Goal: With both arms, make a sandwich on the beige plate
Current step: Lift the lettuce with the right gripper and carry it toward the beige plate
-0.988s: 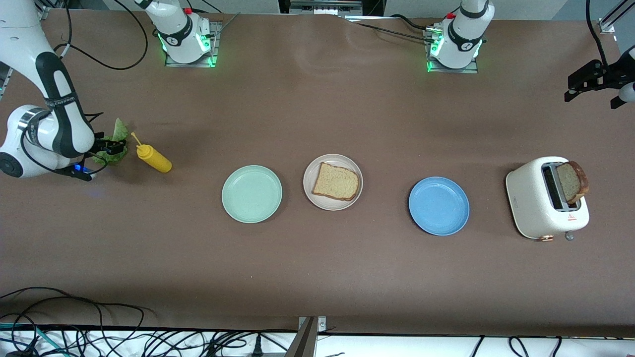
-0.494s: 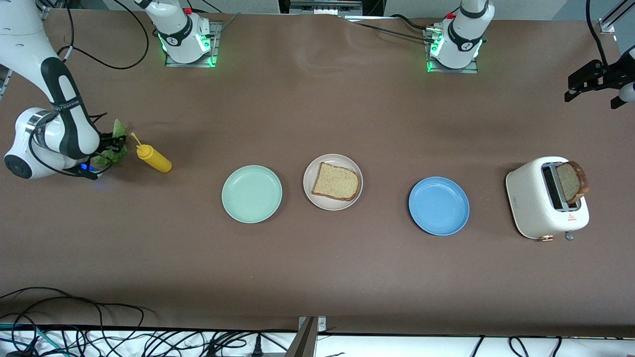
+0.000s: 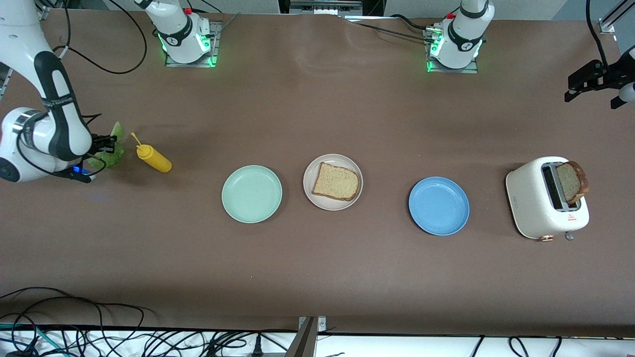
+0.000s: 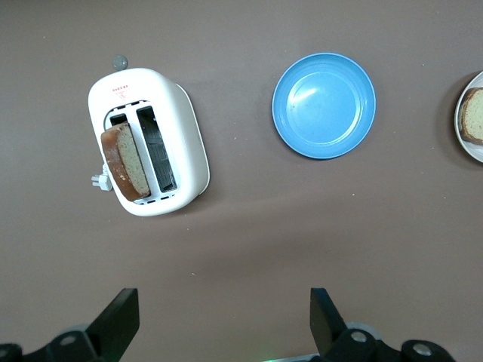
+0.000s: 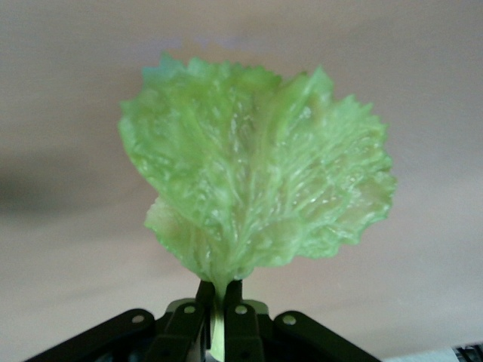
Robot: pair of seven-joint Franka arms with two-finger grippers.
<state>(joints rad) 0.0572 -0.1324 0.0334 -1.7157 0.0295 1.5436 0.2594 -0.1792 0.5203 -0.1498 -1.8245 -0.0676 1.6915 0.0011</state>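
Observation:
The beige plate [image 3: 333, 182] sits mid-table with one slice of wholegrain bread [image 3: 336, 182] on it. A second slice [image 3: 572, 181] stands in the white toaster [image 3: 545, 204] at the left arm's end; it also shows in the left wrist view [image 4: 125, 161]. My right gripper [image 3: 110, 145] is shut on the stem of a ruffled green lettuce leaf [image 3: 112, 148], held just above the table at the right arm's end beside the mustard bottle. In the right wrist view the leaf [image 5: 256, 196] fans out from the gripper [image 5: 219, 290]. My left gripper [image 4: 224, 317] is open and empty, high beside the toaster.
A yellow mustard bottle [image 3: 153, 156] lies beside the lettuce. A mint green plate [image 3: 252, 194] sits beside the beige plate toward the right arm's end, a blue plate [image 3: 439, 206] toward the left arm's end. Cables run along the table's near edge.
My right arm has shifted slightly toward the right arm's end of the table, carrying the lettuce leaf with it. The left arm has not moved.

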